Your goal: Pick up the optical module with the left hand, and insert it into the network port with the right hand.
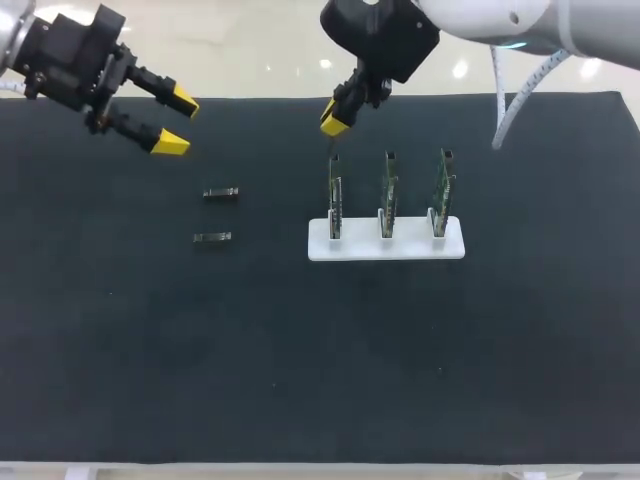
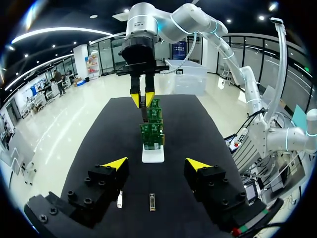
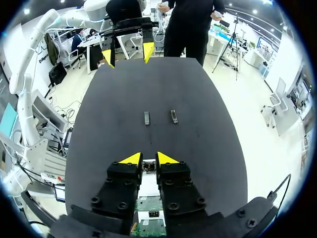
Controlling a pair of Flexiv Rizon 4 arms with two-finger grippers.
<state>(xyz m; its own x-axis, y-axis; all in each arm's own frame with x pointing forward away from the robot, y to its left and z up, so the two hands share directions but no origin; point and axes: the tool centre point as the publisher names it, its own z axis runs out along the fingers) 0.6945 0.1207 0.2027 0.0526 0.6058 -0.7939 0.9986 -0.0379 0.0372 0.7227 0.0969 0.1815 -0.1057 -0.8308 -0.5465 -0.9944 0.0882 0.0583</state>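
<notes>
1. The black table (image 1: 120,380) is carrying the stand and two loose optical modules.
2. The white stand (image 1: 385,246) is sitting under and just ahead of the right gripper (image 1: 334,118). It is holding three circuit boards (image 1: 388,190) upright in a row.
3. The left gripper (image 1: 176,121) is hovering above the table, well apart from the stand. Its fingers are standing wide apart and are gripping nothing.
4. The right gripper is hanging directly over the end board (image 1: 336,195), the one nearest the left gripper. Its fingers are standing almost together and are pinching a slim held module (image 3: 148,165) from two sides. The module is pointing down toward the top edge of that board; whether it is touching the board cannot be told.
5. The first loose optical module (image 1: 220,193) is lying flat on the table, below and ahead of the left gripper.
6. The second loose optical module (image 1: 212,238) is lying just beside the first, parallel to it and apart from it. Neither is touching a finger.
</notes>
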